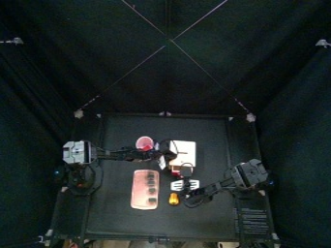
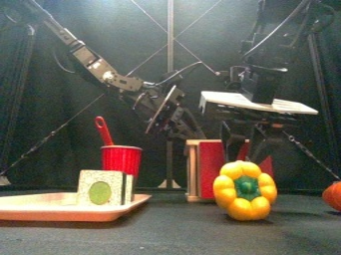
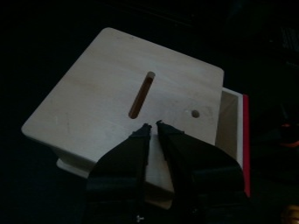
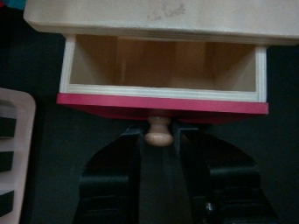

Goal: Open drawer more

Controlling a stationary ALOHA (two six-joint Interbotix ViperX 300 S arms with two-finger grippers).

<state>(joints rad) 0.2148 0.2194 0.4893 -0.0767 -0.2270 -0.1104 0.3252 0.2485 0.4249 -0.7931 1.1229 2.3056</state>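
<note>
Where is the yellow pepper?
In the front view, the yellow pepper stands on the table right of middle, in front of the cabinet.

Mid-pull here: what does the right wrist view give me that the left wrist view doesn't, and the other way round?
Only the right wrist view shows the open drawer's small round wooden knob between the right gripper jaws, and a corner of the flat pink tray.

Only the left wrist view shows the pale wooden cabinet's top face with its dark slot, and the left gripper over that top, jaws nearly closed on nothing.

Both show the cream-white box cabinet and the drawer's red front.
</note>
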